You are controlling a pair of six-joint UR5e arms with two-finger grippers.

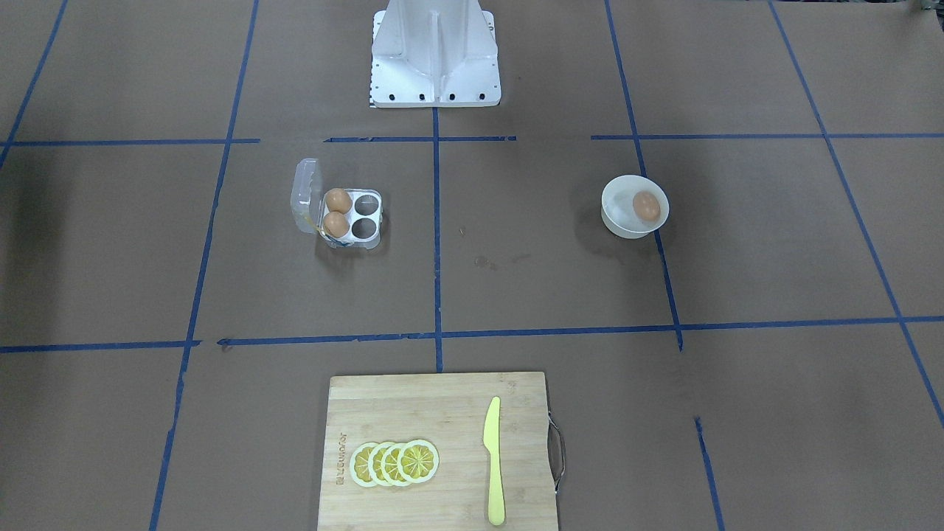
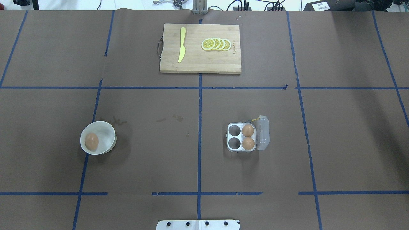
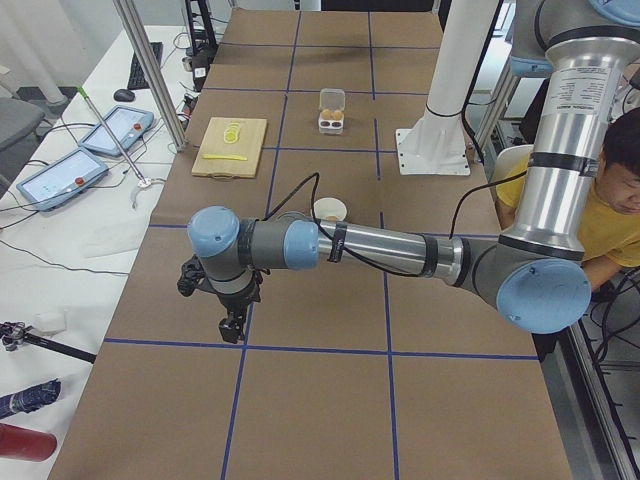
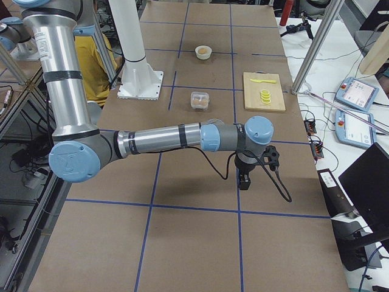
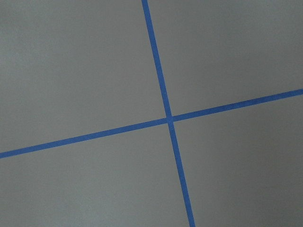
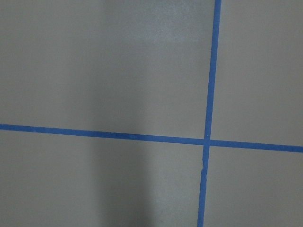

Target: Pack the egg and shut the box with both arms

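Observation:
The egg (image 2: 91, 141) lies in a round white bowl (image 2: 109, 129) on the robot's left side, also seen in the front view (image 1: 646, 206). The box (image 2: 234, 137) stands open on the right side with its clear lid (image 2: 263, 132) raised. It holds two brown eggs (image 2: 248, 130) and has two empty cells. My left gripper (image 3: 233, 326) hangs over bare table far from the bowl, in the exterior left view only. My right gripper (image 4: 244, 181) shows only in the exterior right view, far from the box. I cannot tell whether either is open.
A wooden cutting board (image 2: 195, 64) with lemon slices (image 2: 216, 44) and a yellow knife (image 2: 181, 49) lies at the far middle. The white robot base (image 1: 435, 55) stands at the near edge. An operator in yellow (image 3: 605, 215) sits beside the table.

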